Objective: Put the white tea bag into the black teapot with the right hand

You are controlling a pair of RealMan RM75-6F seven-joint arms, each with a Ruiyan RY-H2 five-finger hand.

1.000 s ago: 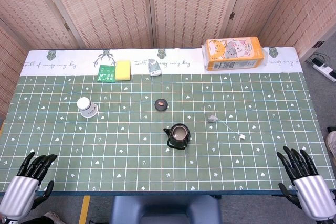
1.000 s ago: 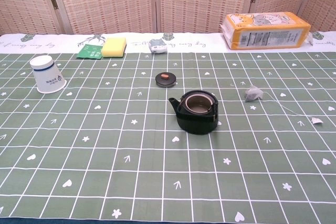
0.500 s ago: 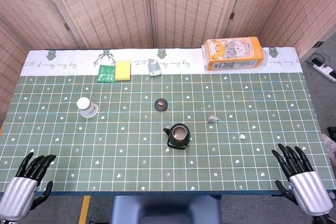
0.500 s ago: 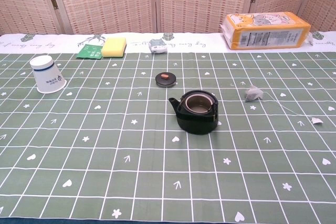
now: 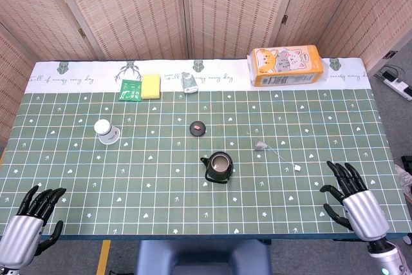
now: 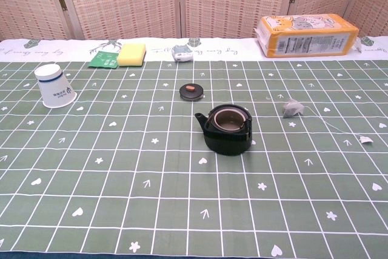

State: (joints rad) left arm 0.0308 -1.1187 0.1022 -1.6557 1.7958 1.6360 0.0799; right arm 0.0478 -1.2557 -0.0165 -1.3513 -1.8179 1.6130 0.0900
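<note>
The black teapot (image 5: 218,167) (image 6: 227,128) stands lidless in the middle of the green cloth. Right of it lies the white tea bag (image 5: 259,145) (image 6: 293,108), its string running to a small paper tag (image 5: 298,167) (image 6: 365,139). My right hand (image 5: 352,199) hovers over the table's front right corner, fingers spread and empty, well short of the tea bag. My left hand (image 5: 29,223) is at the front left corner, also empty with its fingers apart. The chest view shows neither hand.
The teapot's lid (image 5: 197,128) (image 6: 190,91) lies just behind the pot. A white paper cup (image 5: 106,131) stands upside down at the left. Along the back are a green packet (image 5: 131,89), a yellow sponge (image 5: 150,85), a small pouch (image 5: 188,82) and an orange carton (image 5: 286,66).
My right hand has moved forward and leftward onto the table's front right corner. My left hand has hardly moved. The objects have not moved.
</note>
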